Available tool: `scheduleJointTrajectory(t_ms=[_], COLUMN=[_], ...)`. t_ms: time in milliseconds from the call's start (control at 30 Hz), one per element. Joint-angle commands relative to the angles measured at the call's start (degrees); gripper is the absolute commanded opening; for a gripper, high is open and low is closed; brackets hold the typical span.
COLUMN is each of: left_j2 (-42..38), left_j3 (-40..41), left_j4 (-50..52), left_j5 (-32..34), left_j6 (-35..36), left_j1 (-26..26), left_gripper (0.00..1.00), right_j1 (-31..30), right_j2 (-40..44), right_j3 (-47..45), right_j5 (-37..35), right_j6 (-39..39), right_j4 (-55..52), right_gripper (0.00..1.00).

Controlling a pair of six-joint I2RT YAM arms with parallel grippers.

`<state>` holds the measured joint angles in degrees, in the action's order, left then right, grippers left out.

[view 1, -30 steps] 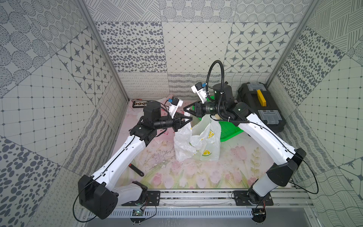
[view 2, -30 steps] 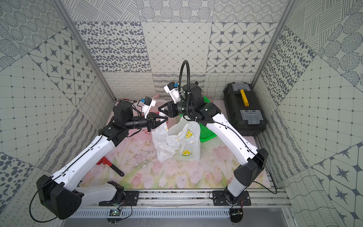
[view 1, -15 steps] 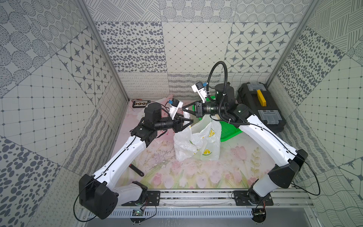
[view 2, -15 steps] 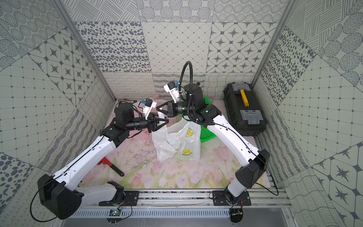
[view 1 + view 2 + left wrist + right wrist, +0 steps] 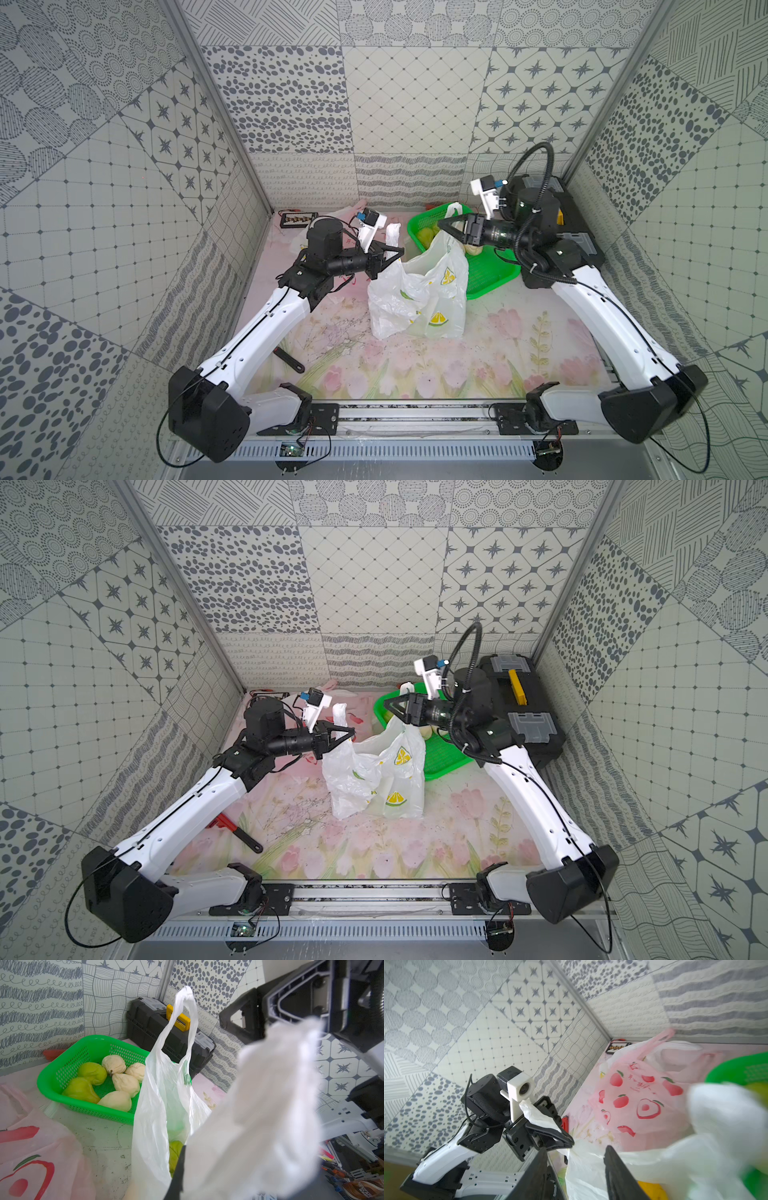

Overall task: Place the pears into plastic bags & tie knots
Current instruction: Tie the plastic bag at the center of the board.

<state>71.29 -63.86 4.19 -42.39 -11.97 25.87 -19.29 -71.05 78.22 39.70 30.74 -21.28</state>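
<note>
In both top views the lemon-print bag [image 5: 419, 299] stands upright mid-way across the floral mat [image 5: 415, 374]. Its mouth faces up and is drawn long from 9 o'clock toward 2 o'clock.

At the 9 o'clock end we have the left gripper [image 5: 400, 251] pressed together on the left handle [image 5: 392, 235], whose tip pokes up past the claw. At the other end the right gripper [image 5: 443, 225] shows its jaws spread, with the right handle [image 5: 455, 210] rising just beside it.

The green mesh basket [image 5: 490, 286] sits just behind the bag at 2 o'clock, and the black toolbox [image 5: 523, 704] is beyond it by the right wall. A red-handled tool [image 5: 237, 833] lies at 8 o'clock. Patterned walls [image 5: 415, 104] box us in on three sides.

Over to the left wrist, which gives us what the top views only glimpse. There are six pears [image 5: 125, 1084] in the basket, two green and four cream. One more green pear [image 5: 176, 1153] shows through the bag's plastic. The right handle stands upright with nothing gripping it. The left handle is a white blur against the lens.

The right wrist shows the left claw pinching white plastic, plain to see. Our own two fingers stand apart with bag film between them; whether they touch it, we cannot tell. The peach-print bag [image 5: 643, 1093] slumps on the mat toward the back corner.
</note>
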Motion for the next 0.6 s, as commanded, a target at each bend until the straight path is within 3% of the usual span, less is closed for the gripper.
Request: scheduleJointTrajectory(t_ms=[0, 67, 133, 267, 433, 567], left_j2=[1.3, 0.8, 0.0, -0.1, -0.1, -0.7], left_j3=[-2.3, -2.0, -1.7, -2.8, -2.9, -3.4], left_j4=[4.3, 4.2, 4.4, 7.2, 9.0, 11.4], left_j5=[1.8, 1.5, 1.2, 0.6, -0.9, -1.6], left_j6=[1.9, 1.9, 1.9, 2.1, 1.6, 2.2], left_j1=[-0.2, -0.1, -0.2, -0.2, -0.2, -0.2], left_gripper=[0.00, 0.00, 0.00, 0.00, 0.00, 0.00], right_j1=[4.5, 6.6, 6.0, -1.3, -3.6, -3.2], right_j2=[4.8, 4.8, 3.2, 0.8, -3.9, -6.4], right_j3=[-7.2, -11.7, -12.9, -12.5, -12.0, -11.3], right_j5=[1.2, 1.7, 0.2, -7.6, -16.2, -16.2], right_j6=[-0.1, 0.0, -3.5, -13.5, -17.6, -19.3], right_j4=[4.3, 7.2, 7.7, 8.0, 12.0, 13.8], right_gripper=[0.50, 0.53, 0.65, 0.83, 0.85, 0.83])
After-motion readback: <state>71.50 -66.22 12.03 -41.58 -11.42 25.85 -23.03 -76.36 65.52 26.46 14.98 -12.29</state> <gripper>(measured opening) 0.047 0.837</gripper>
